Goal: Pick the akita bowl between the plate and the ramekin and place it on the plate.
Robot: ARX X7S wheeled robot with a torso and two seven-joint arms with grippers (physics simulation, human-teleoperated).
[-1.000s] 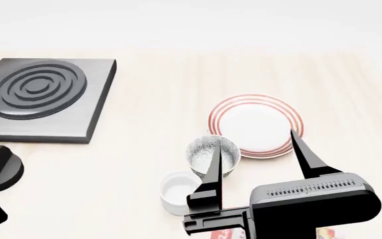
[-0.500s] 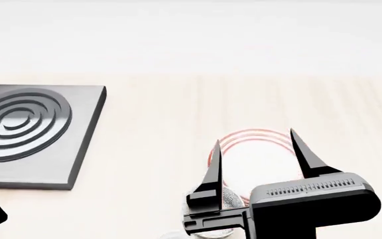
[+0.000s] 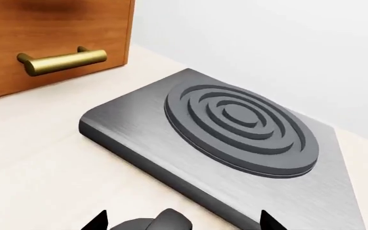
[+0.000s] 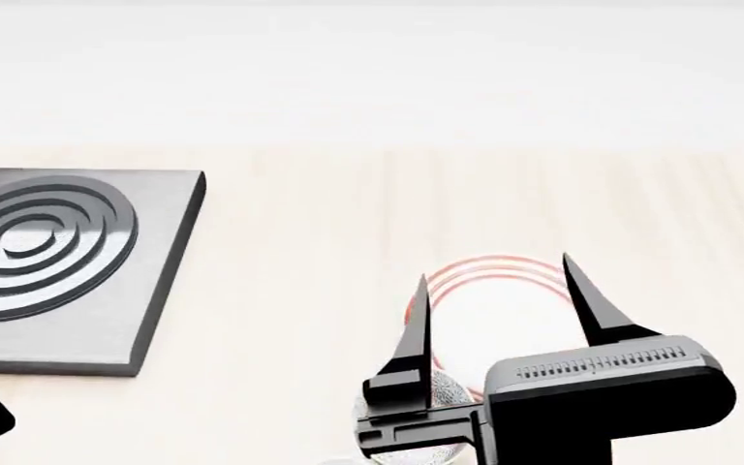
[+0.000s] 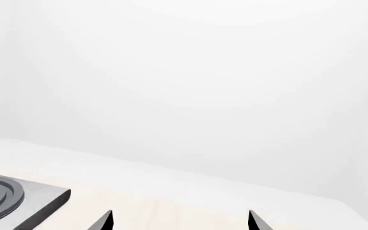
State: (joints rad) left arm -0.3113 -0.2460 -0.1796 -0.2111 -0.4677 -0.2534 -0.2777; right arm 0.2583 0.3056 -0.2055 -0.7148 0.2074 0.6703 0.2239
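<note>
The plate [image 4: 491, 312], white with red rings, lies low in the head view. My right gripper [image 4: 492, 276] hangs open in front of it and covers its near part. Only a speckled sliver of the akita bowl [image 4: 449, 391] shows, between the gripper's left finger [image 4: 414, 334] and the gripper body. The ramekin is almost out of view, only its rim showing at the picture's bottom edge. In the right wrist view, the right gripper [image 5: 179, 221] shows only bare counter and wall between its tips. My left gripper [image 3: 182, 223] is open, its tips wide apart, with a dark rounded knob [image 3: 147, 224] low between them.
A dark grey burner block [image 4: 62, 266] with raised rings sits at the left; it fills the left wrist view as the burner block [image 3: 235, 134]. Beside it stands a wooden drawer front [image 3: 50, 28] with a brass handle [image 3: 63, 61]. A white wall backs the pale counter [image 4: 321, 242].
A second ago the head view showed bowl, ramekin and whole plate. The view then swung up, so all slid down the picture and the ramekin dropped almost out. Little has moved since.
</note>
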